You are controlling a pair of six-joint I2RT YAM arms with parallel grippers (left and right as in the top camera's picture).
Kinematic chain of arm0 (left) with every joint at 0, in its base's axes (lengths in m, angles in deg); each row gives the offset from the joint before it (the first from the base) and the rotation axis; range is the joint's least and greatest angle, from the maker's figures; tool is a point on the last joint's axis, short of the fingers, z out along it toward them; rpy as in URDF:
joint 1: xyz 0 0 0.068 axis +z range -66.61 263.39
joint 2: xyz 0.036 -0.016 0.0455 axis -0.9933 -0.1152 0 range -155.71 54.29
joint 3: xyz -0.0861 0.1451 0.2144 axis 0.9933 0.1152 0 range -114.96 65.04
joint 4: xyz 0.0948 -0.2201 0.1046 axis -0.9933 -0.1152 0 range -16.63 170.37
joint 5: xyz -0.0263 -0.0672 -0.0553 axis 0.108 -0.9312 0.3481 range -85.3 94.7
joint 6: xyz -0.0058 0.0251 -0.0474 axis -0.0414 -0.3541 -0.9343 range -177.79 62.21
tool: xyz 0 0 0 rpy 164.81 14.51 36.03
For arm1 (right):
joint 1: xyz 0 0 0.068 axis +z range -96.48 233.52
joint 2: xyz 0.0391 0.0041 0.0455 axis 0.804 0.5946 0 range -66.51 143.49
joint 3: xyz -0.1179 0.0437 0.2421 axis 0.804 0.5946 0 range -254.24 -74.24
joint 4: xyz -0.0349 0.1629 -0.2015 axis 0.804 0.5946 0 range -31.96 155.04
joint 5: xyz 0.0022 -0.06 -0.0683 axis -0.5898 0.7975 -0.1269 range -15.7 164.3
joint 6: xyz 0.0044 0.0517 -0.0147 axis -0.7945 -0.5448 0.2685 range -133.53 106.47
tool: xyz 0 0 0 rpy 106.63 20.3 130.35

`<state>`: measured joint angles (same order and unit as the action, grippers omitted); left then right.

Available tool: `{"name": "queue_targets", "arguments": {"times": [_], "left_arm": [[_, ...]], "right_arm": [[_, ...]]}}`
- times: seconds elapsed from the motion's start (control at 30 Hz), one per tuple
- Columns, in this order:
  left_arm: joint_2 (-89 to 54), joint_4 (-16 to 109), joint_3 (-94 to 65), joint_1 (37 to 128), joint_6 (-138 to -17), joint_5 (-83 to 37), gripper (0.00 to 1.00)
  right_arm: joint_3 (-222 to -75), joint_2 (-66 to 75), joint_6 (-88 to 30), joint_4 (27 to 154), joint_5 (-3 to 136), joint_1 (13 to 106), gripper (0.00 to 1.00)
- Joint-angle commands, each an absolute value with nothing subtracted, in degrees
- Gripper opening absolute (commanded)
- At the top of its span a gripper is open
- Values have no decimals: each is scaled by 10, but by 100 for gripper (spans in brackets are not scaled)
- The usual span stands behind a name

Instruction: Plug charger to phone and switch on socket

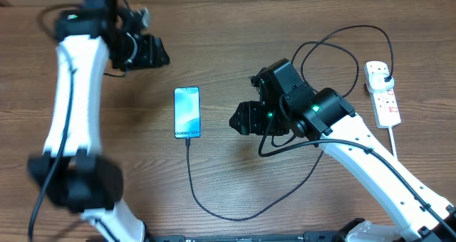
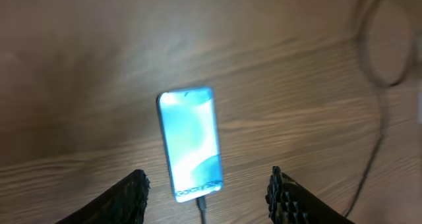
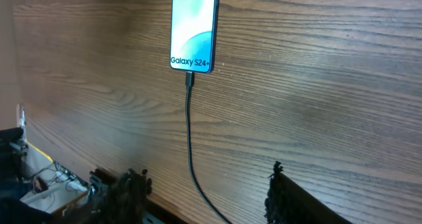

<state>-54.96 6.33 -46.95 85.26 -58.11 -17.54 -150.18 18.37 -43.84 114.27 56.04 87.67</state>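
The phone [image 1: 187, 112] lies flat mid-table with its light-blue screen up; it also shows in the left wrist view [image 2: 190, 143] and the right wrist view [image 3: 194, 28]. The black charger cable [image 1: 194, 181] has its tip in the phone's near end, loops along the front and runs back to a black plug [image 1: 385, 77] seated in the white socket strip [image 1: 383, 93] at the far right. The cable also shows in the right wrist view [image 3: 190, 138]. My left gripper [image 1: 158, 53] is open and empty, up left of the phone. My right gripper [image 1: 237, 119] is open and empty, right of the phone.
The strip's thick white cord [image 1: 394, 140] runs toward the front right. Cable loops [image 1: 331, 53] lie behind the right arm. The table's front edge and some equipment [image 3: 39, 184] show at the lower left of the right wrist view.
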Motion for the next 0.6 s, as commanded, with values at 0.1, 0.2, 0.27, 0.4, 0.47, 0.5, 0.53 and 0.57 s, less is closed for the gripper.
{"name": "queue_targets", "arguments": {"times": [0.1,0.2,0.27,0.4,0.47,0.5,0.53,0.57], "left_arm": [[-407,45,-484,852,-613,-180,66],[-372,34,-484,852,-612,-180,70],[-356,26,-484,852,-612,-180,78],[-344,8,-484,852,-612,-178,94],[-345,1,-484,852,-612,-177,100],[-345,0,-483,852,-612,-175,100],[-345,0,-483,852,-612,-171,100],[-345,0,-483,852,-612,-172,99]], "right_arm": [[-1508,132,-430,1160,567,844,50],[-1508,107,-416,1183,567,812,38],[-1508,89,-403,1199,567,785,32],[-1508,50,-385,1230,567,717,21],[-1508,32,-383,1242,567,677,16],[-1508,25,-378,1247,567,656,12],[-1509,17,-374,1251,567,635,9],[-1509,11,-372,1253,567,614,7]]}}
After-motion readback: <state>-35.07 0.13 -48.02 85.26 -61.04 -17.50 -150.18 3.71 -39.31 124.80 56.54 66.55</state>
